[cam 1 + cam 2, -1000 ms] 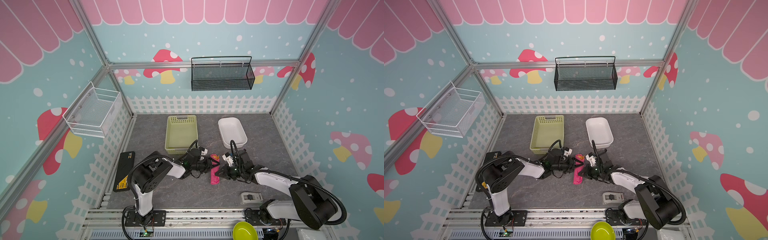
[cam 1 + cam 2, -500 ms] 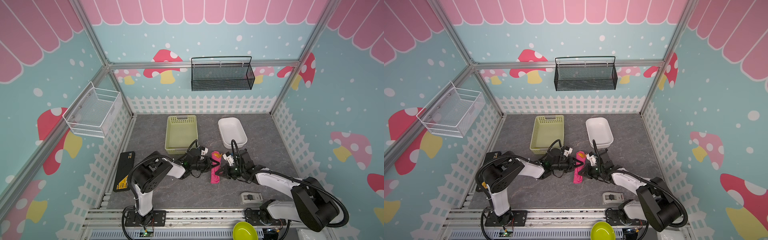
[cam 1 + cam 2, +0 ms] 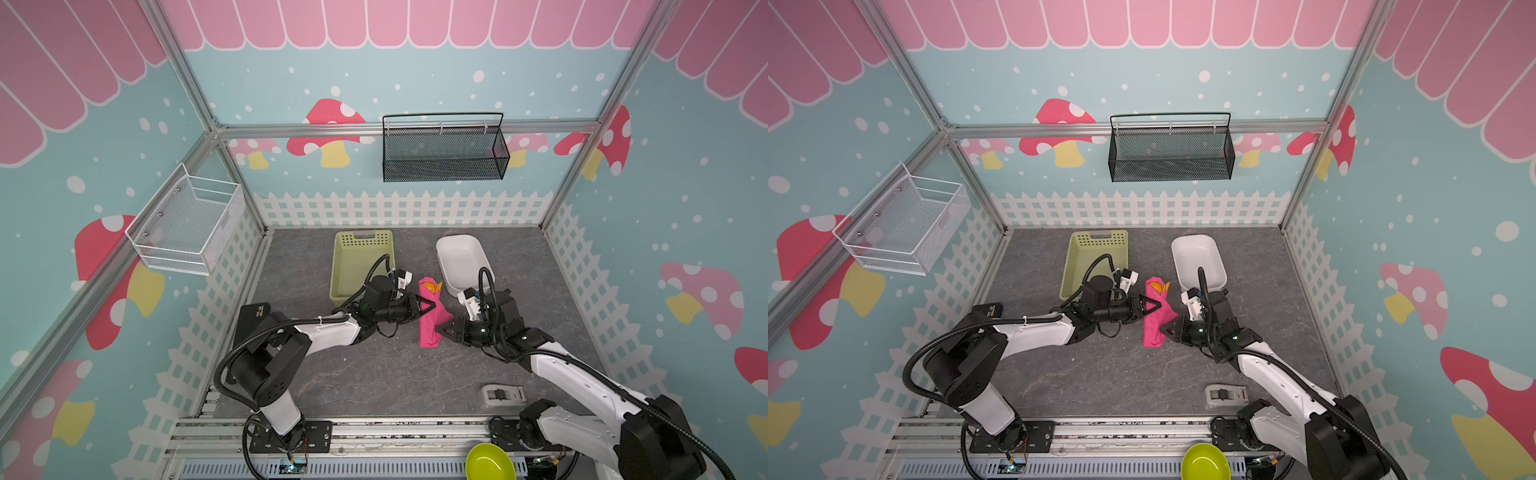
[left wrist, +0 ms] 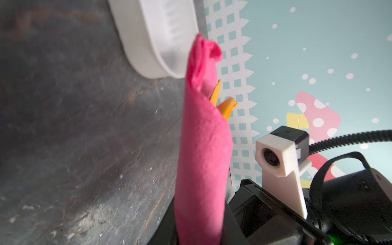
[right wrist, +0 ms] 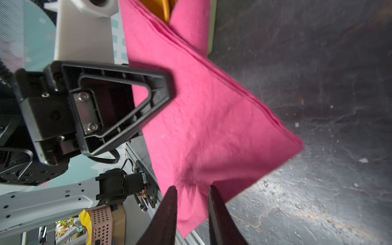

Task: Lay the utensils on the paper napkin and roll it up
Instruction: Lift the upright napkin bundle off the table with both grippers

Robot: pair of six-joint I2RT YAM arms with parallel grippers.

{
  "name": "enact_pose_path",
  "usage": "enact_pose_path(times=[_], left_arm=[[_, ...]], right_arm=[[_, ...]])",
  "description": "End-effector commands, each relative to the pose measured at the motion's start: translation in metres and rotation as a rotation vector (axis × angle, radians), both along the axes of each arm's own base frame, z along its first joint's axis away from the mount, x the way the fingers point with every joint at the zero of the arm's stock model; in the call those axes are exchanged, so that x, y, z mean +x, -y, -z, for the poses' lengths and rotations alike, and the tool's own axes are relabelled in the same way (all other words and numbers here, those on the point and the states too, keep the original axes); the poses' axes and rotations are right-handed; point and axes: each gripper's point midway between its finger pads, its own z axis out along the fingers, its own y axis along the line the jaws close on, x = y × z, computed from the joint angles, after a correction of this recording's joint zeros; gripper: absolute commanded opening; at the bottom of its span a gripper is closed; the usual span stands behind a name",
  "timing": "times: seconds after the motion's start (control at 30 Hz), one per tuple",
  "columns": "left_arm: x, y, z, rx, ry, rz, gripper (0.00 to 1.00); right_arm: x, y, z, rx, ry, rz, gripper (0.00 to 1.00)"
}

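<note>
The paper napkin (image 3: 428, 328) is magenta-pink, with orange utensils (image 3: 435, 286) peeping from its twelve-o'clock end. At its eleven o'clock the basket (image 3: 363, 240) is pale green, dotted with holes; at one o'clock the dish (image 3: 461, 257) is plain white. The surface (image 3: 374, 374) is dark grey, veined like slate. The walls (image 3: 415, 83) are teal with white dots, red mushrooms and pink scallops.

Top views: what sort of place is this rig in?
Likely a staged robot test cell, not a real room. It has a bare aluminium frame and printed mushroom wall panels. The left arm and right arm are bolted to a rail at the front of the grey tabletop.
</note>
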Motion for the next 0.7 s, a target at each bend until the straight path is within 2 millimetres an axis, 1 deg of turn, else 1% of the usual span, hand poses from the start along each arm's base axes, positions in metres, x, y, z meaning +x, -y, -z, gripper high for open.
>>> enact_pose_path(times=[0.0,0.13,0.2,0.3,0.37,0.4,0.5,0.6,0.67], left_arm=[[0.008,-0.010,-0.039,0.066,0.146,-0.002,0.24],[0.011,-0.018,-0.088,0.065,0.278,-0.017,0.23],[0.009,-0.020,-0.114,0.055,0.348,-0.017,0.23],[0.005,-0.024,-0.149,0.019,0.436,-0.025,0.22],[0.002,-0.026,-0.171,-0.016,0.480,-0.030,0.21],[-0.001,-0.027,-0.182,-0.039,0.503,-0.030,0.20],[-0.010,-0.028,-0.215,-0.119,0.553,-0.018,0.19],[-0.019,-0.028,-0.241,-0.195,0.579,0.000,0.17],[-0.024,-0.028,-0.252,-0.222,0.585,0.014,0.16]], right_arm=[[0.011,0.008,-0.039,0.010,0.122,0.045,0.32],[0.016,0.014,-0.094,0.039,0.306,0.067,0.37],[0.013,0.016,-0.127,0.066,0.433,0.060,0.41],[0.003,0.018,-0.170,0.128,0.615,0.046,0.56],[-0.004,0.019,-0.191,0.167,0.712,0.033,0.64],[-0.007,0.019,-0.200,0.183,0.752,0.029,0.65],[-0.013,0.012,-0.215,0.227,0.816,-0.025,0.69],[-0.019,0.001,-0.228,0.294,0.855,-0.109,0.72],[-0.021,-0.005,-0.235,0.328,0.869,-0.145,0.73]])
